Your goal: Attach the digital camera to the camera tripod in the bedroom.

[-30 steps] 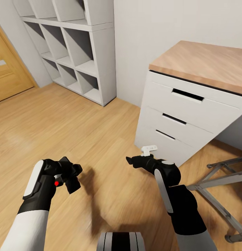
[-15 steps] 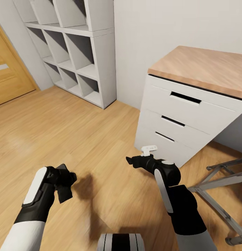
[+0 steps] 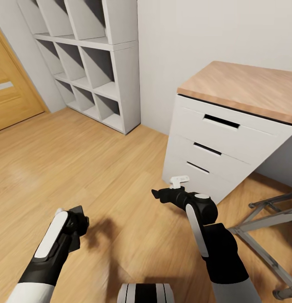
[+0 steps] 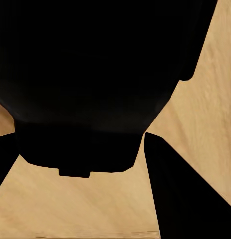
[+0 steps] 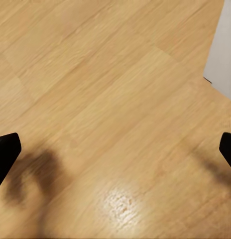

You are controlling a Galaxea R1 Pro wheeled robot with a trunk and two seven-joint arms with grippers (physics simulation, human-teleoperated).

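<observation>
Your left gripper (image 3: 78,225) has dropped lower, fingers clenched on the digital camera (image 4: 90,84); right gripper (image 3: 156,193) spread empty near the desk (image 3: 242,86); tripod not yet reached.

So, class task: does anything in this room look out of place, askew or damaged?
Nothing stands out. The white cube shelves and the desk stand square, its drawers shut. The left gripper holds the digital camera over bare wood floor.

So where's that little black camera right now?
The digital camera is held in the left tool, low at the head view's left above the wood floor; in the left wrist view it looms as a big black shape.
</observation>
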